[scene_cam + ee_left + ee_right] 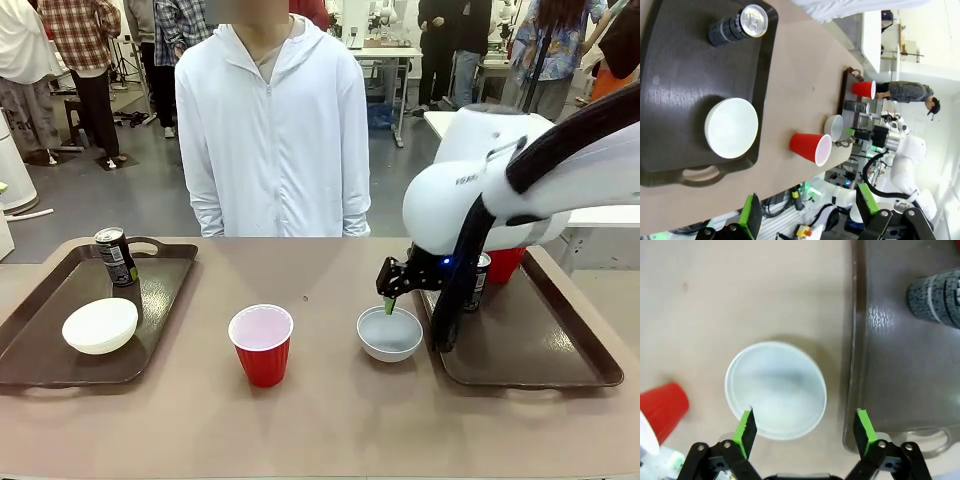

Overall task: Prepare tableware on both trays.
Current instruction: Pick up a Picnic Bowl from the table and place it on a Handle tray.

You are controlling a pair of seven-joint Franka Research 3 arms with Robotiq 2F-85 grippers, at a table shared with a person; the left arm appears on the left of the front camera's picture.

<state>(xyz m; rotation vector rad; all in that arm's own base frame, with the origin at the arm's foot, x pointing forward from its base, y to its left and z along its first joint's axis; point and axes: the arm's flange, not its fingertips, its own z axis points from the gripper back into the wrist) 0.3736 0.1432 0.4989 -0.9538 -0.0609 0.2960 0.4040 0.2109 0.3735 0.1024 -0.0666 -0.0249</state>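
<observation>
Green-padded jaws of the right gripper point(804, 416) stand wide and empty above the grey-white bowl point(775, 390), lower centre of its wrist frame, just left of the right tray point(890, 365). The left gripper point(807, 197) gapes wide at the frame's bottom. Upper left, the cream bowl point(731, 127) and a can point(737, 24) sit on the left tray point(675, 75).

Left tray point(165, 285) and right tray point(530, 340): dark brown, glossy. Left bowl point(100, 325) cream-white; right bowl point(390, 335) grey-white. Near cup point(262, 350) and far cup point(505, 262) red, the near one pale pink inside. Left can point(117, 258) and right can point(482, 282) black with fine pale print; left can's top silver. Tabletop point(330, 420) plain tan. Left gripper point(810, 207) and right gripper point(802, 425) black, green pads. Person's jacket point(270, 140) white.
</observation>
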